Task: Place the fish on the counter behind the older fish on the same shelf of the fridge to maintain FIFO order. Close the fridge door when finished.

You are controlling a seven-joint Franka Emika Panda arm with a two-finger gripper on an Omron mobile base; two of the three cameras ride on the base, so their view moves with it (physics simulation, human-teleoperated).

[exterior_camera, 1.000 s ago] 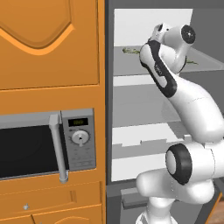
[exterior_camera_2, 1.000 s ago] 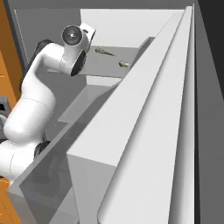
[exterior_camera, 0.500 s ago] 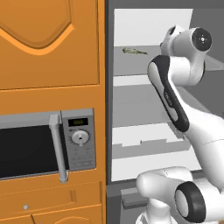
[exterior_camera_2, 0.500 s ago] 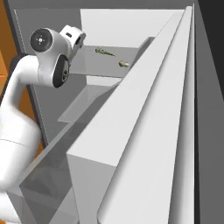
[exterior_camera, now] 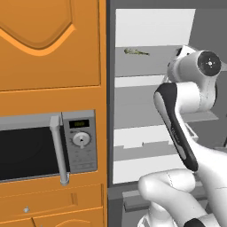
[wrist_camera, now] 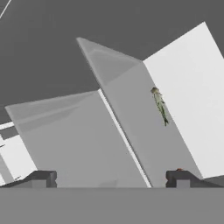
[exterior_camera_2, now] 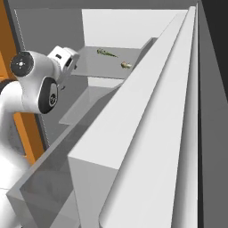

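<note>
A slender greenish fish [exterior_camera: 136, 52] lies on the top shelf [exterior_camera: 150, 62] of the open fridge [exterior_camera: 111, 111], toward the back wall. From the right it is the fish [exterior_camera_2: 107, 53] on the shelf [exterior_camera_2: 95, 69], with a small pale object [exterior_camera_2: 126, 65] nearer the front edge. In the hand view my gripper [wrist_camera: 112, 179] is open, its dark fingertips [wrist_camera: 41, 178] wide apart with nothing between them. It hangs well short of the fish [wrist_camera: 160, 105] on the shelf [wrist_camera: 140, 131]. The fridge door [exterior_camera_2: 151, 133] stands open. The counter is out of view.
A built-in microwave [exterior_camera: 44, 146] with a silver handle sits in the orange cabinets [exterior_camera: 48, 44] left of the fridge. Lower shelves [exterior_camera: 142, 137] span the white interior. The open door's grey bins [exterior_camera_2: 53, 178] stand close on the right of my arm.
My hand has drawn back from the top shelf, away from the fish, and the arm has folded nearer the base. The fish has stayed put. The jaws remain open.
</note>
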